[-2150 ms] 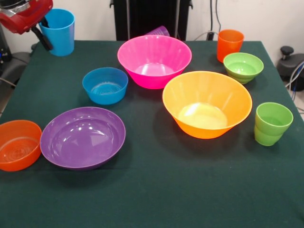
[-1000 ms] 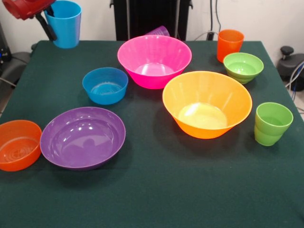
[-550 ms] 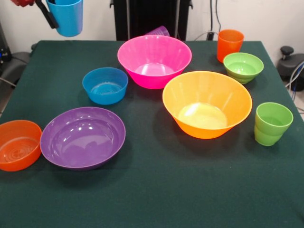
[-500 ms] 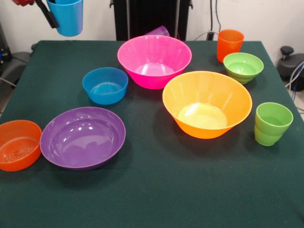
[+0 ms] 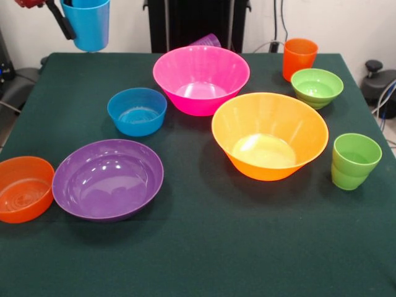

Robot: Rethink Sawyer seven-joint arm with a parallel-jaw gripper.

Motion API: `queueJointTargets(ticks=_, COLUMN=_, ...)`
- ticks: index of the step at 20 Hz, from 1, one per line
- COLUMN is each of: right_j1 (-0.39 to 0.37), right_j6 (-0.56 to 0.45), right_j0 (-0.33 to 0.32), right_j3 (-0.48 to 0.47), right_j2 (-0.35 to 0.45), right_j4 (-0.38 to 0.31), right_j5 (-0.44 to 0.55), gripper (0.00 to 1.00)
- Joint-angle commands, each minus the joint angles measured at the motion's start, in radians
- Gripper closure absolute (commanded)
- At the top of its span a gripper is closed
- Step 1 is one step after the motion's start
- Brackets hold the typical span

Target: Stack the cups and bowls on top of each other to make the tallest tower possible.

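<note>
**Blue cup held aloft at counter's far left corner**

Sky blue cup [image 5: 91,25] hangs upright, clear of the counter [image 5: 204,247], at the picture's top left. Gripper [image 5: 67,18] mostly cut off by the top edge; 1 dark finger [image 5: 63,23] slants against the cup's left wall, jaws clamped on the cup wall. No labels or writing readable.

Against 2.1 s ago: cup higher and slightly further right; red gripper housing almost gone from view.

On the counter, unmoved: blue bowl [image 5: 137,111], pink bowl [image 5: 201,79], purple cup [image 5: 206,41] behind it, yellow-orange bowl [image 5: 270,136], purple bowl [image 5: 107,179], orange bowl [image 5: 23,189], orange cup [image 5: 299,58], green bowl [image 5: 317,87], green cup [image 5: 354,161].
</note>
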Motion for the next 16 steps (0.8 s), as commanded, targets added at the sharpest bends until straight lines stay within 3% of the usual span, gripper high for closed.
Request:
queueJointTargets(ticks=1, right_j1=-0.014, right_j6=0.356, right_j0=0.047, right_j3=0.108, right_j2=-0.079, right_j4=-0.053, right_j5=-0.096, gripper=1.0)
queueJointTargets(ticks=16, right_j1=0.027, right_j6=0.564, right_j0=0.132, right_j3=0.232, right_j2=-0.171, right_j4=-0.117, right_j5=-0.293, gripper=1.0)
